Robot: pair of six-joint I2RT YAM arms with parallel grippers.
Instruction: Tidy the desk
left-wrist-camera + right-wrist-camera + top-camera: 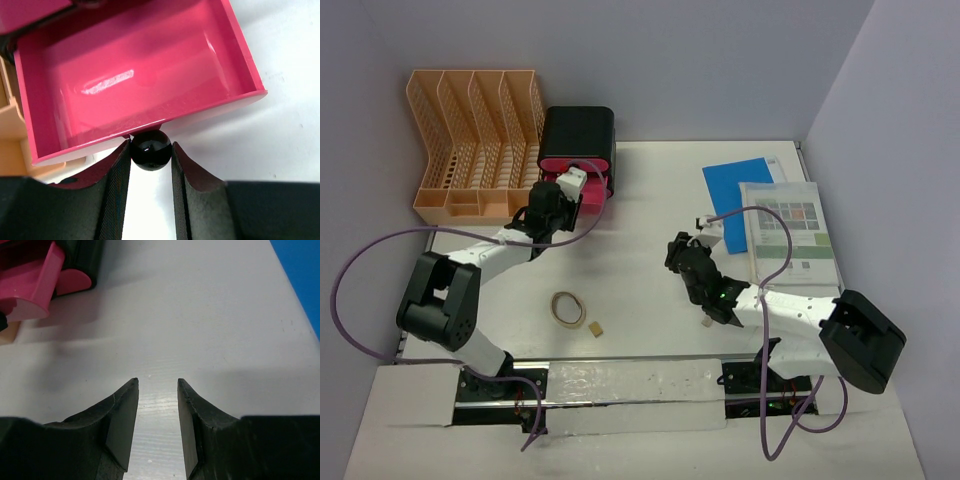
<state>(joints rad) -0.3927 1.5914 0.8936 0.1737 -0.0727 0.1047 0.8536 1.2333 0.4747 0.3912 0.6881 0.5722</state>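
Observation:
The white desk (650, 200) holds a black box (578, 135) with pink drawers at the back. Its lower pink drawer (135, 75) is pulled open and looks empty inside. My left gripper (151, 154) is shut on the drawer's round black knob (151, 150); in the top view this gripper (584, 193) is at the drawer front (597, 196). My right gripper (157, 385) is open and empty, low over bare desk (190, 315) at mid-right; it also shows in the top view (692, 236).
A peach file rack (475, 140) stands at the back left beside the box. A roll of tape and a small tan piece (595, 327) lie near the front. A blue book (738, 190) and a white booklet (788, 230) lie at the right.

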